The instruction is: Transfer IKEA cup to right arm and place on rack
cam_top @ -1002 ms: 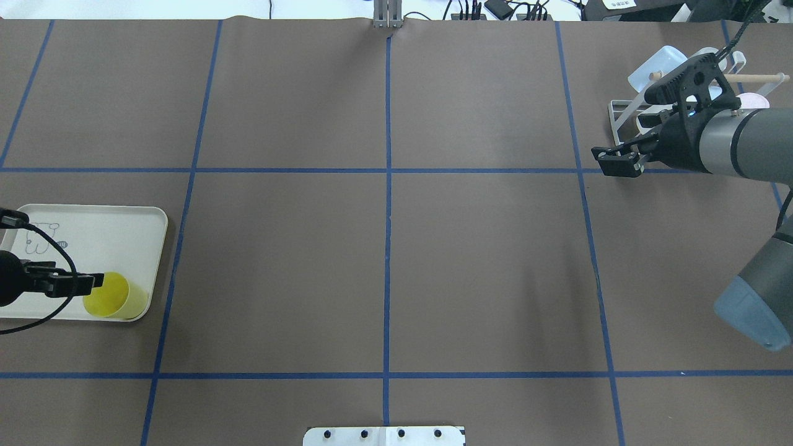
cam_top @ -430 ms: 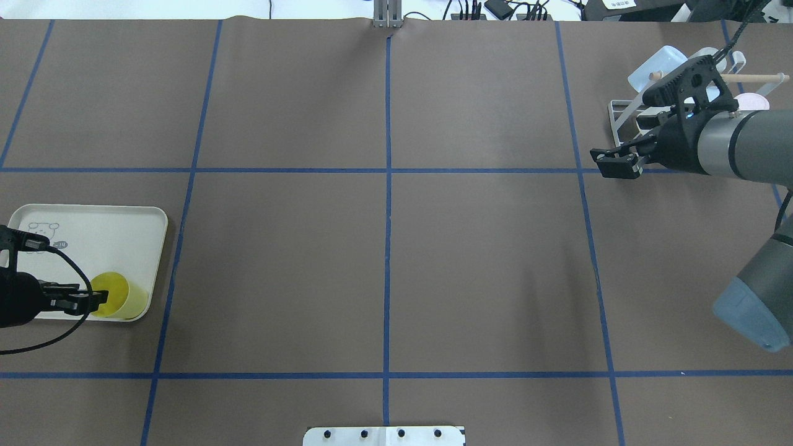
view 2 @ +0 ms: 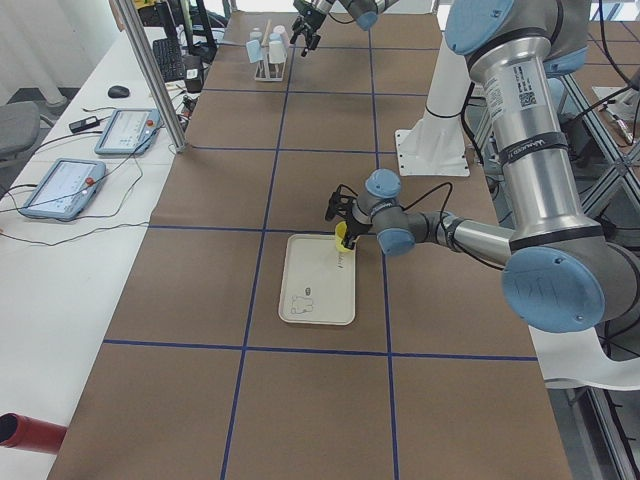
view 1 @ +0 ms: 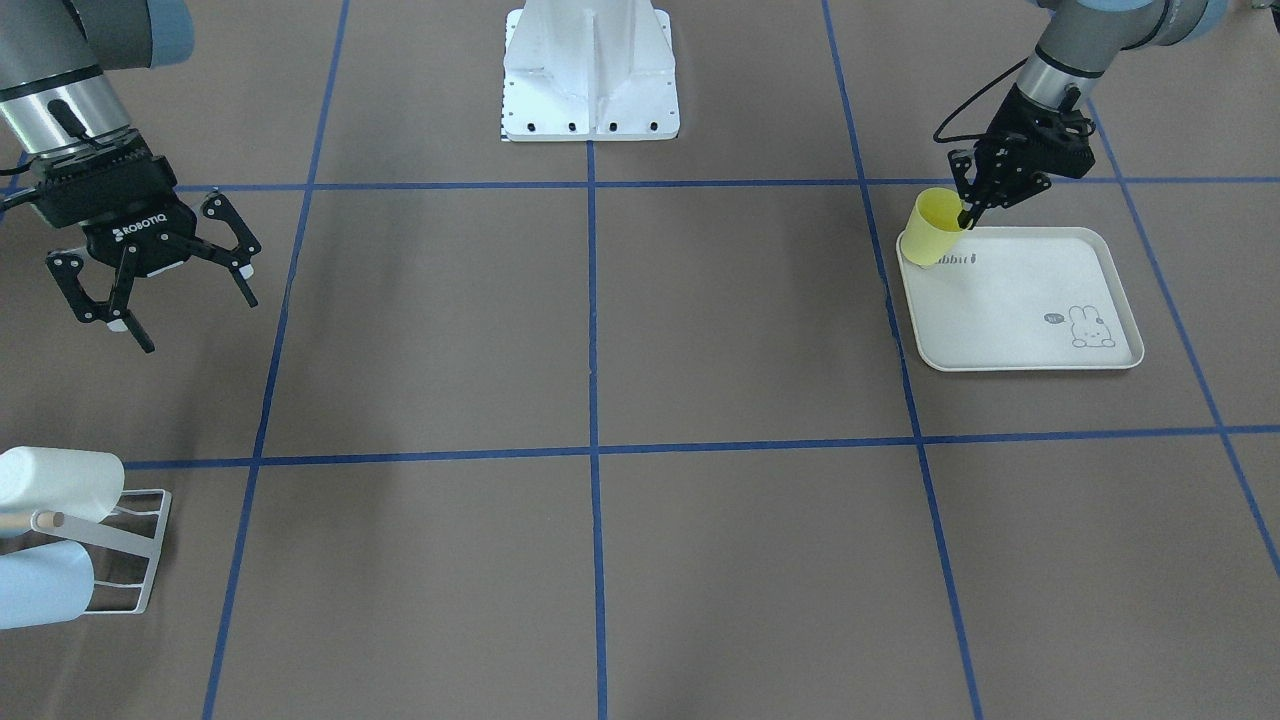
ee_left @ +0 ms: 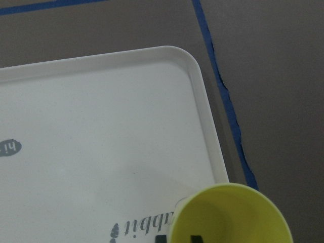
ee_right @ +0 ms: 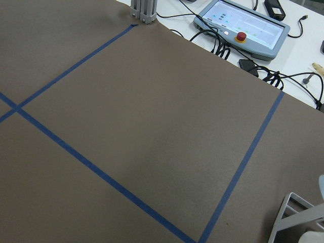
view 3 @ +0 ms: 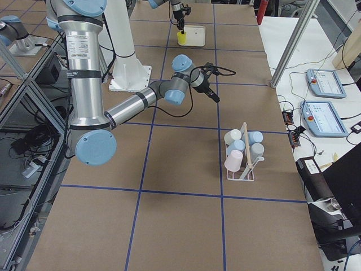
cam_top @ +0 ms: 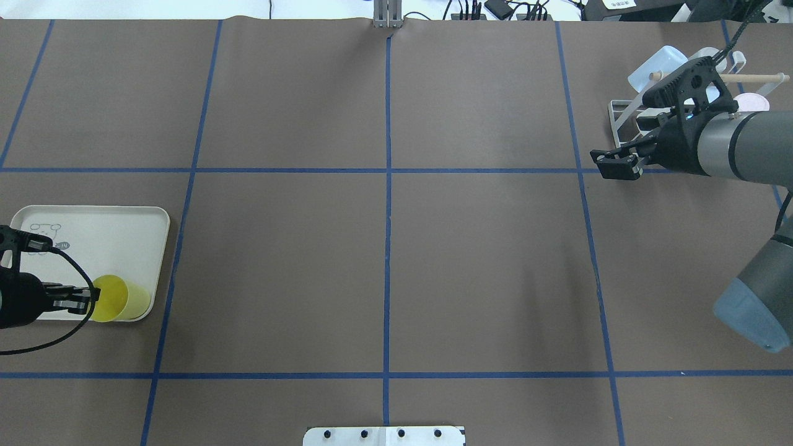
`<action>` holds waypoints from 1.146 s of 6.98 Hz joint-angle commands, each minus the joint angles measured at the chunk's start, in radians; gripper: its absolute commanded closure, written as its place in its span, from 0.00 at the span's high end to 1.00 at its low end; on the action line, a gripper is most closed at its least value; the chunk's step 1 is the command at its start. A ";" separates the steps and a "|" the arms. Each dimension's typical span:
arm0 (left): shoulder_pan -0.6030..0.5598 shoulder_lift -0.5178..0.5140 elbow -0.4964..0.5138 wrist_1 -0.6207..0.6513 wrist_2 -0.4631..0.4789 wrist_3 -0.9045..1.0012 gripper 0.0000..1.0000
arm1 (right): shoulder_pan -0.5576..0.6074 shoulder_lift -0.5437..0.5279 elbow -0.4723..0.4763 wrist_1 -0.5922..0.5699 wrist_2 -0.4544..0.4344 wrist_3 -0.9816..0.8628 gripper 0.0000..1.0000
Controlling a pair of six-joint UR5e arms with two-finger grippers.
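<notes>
**Inspector:** The handling of the yellow cup (view 1: 930,235) is to be stated.

**Examiner:** A light, stiff plastic tumbler is judged. It is hardly fragile, but it is smooth-walled and liable to slip. It is found upright at the corner of the tray (view 1: 1030,300) nearest the robot's base and the table's middle. Its rim appears clamped by the left gripper (view 1: 968,212), one finger inside. The lower body is best left free for the hand-over.

**Inspector:** Containers?

**Examiner:** Nothing is seen in the cup, and nothing else is held on the tray. The rack (view 1: 105,540), well apart from the tray, is loaded with white, pale blue and pink cups (view 1: 50,485). The right gripper (view 1: 195,315) is spread wide and empty, far from the tray.
</notes>
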 commanded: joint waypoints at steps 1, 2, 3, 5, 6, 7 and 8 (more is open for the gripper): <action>-0.005 -0.004 -0.007 0.004 -0.010 0.006 0.00 | -0.002 0.001 0.000 0.002 0.000 -0.006 1.00; -0.025 0.000 -0.016 0.008 -0.049 0.013 0.00 | -0.003 0.001 0.000 0.002 0.000 -0.011 1.00; -0.124 0.003 -0.031 0.014 -0.089 0.119 0.00 | -0.008 0.003 -0.006 0.009 0.000 -0.009 1.00; -0.235 -0.029 -0.094 0.037 -0.172 0.184 0.00 | -0.014 0.026 -0.006 0.018 -0.008 -0.009 1.00; -0.237 -0.091 -0.116 0.037 -0.189 0.125 0.00 | -0.021 0.032 -0.029 0.138 -0.011 -0.002 1.00; -0.235 -0.197 -0.117 0.036 -0.215 -0.138 0.00 | -0.034 0.032 -0.090 0.314 -0.011 0.000 1.00; -0.234 -0.299 -0.116 0.037 -0.215 -0.390 0.00 | -0.043 0.043 -0.120 0.392 -0.014 0.000 1.00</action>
